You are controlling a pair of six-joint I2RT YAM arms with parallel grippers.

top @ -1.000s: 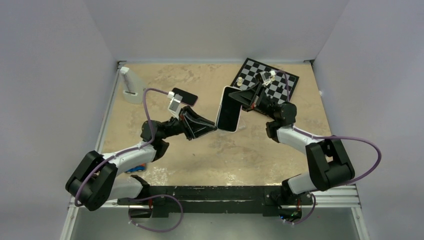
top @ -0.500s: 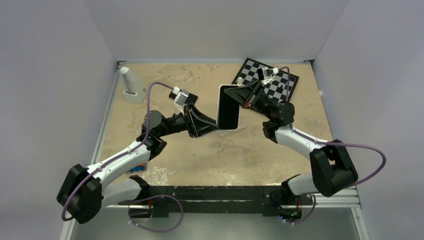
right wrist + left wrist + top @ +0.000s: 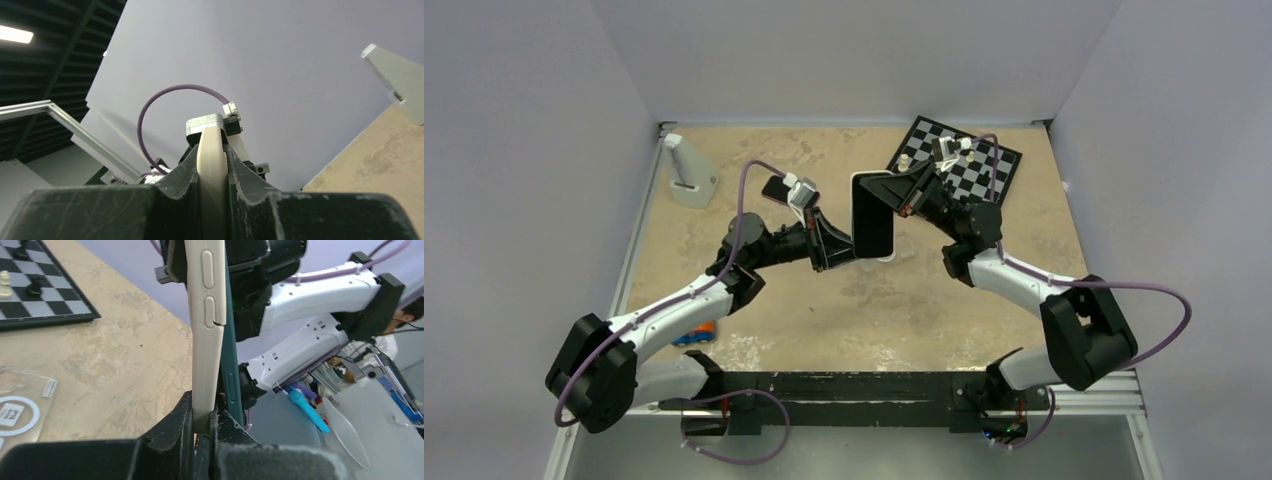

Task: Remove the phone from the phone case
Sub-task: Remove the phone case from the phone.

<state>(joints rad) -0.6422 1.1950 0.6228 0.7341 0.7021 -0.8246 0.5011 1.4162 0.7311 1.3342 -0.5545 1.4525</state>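
Above the table point(image 3: 924, 300), left tool point(image 3: 201, 413) and right tool point(image 3: 212, 156) pinch the phone case point(image 3: 205, 340); best to peel it gently off the phone point(image 3: 229, 356).

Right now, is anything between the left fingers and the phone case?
Nothing visible. The left fingers pinch the phone case at its near edge, where it seems parted from the phone. The right fingers clamp the far end.

We see pale lilac walls point(image 3: 844, 50) on 3 sides of a tan, mottled desk point(image 3: 874, 310); ceiling strip light point(image 3: 15, 34) lit.
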